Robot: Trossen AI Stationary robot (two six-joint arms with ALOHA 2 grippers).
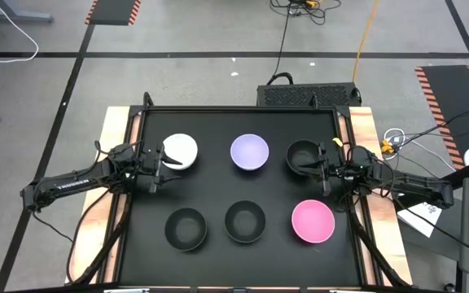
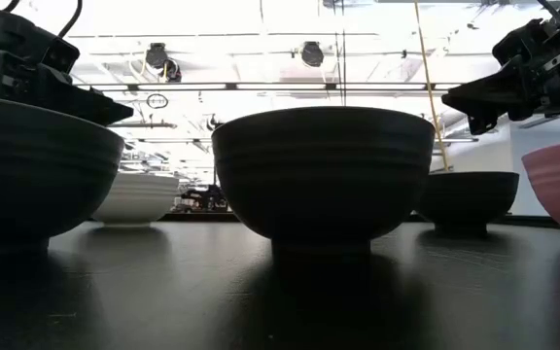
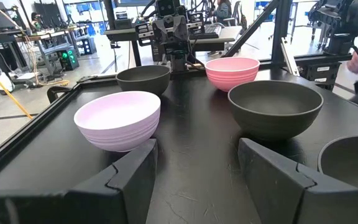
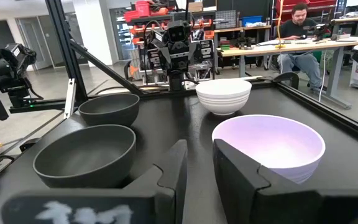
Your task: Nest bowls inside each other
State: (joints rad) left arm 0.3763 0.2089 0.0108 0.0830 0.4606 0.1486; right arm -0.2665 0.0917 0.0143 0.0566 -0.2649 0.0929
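Note:
Six bowls stand upright on their bases on the black table (image 1: 218, 191), in two rows. The far row holds a white bowl (image 1: 179, 151), a lavender bowl (image 1: 249, 152) and a black bowl (image 1: 303, 156). The near row holds two black bowls (image 1: 186, 227) (image 1: 244, 221) and a pink bowl (image 1: 313, 221). My left gripper (image 1: 163, 159) hovers by the white bowl's left rim, open (image 3: 196, 149), with nothing between its fingers. My right gripper (image 1: 324, 172) hovers by the far black bowl's right rim, its fingers a little apart (image 4: 199, 146) and empty.
Wooden strips (image 1: 112, 130) and dark rails border the table at left and right. A dark box (image 1: 308, 94) sits behind the far edge. Bare table lies between the two rows of bowls. A person sits at a desk (image 4: 300, 25) in the room beyond.

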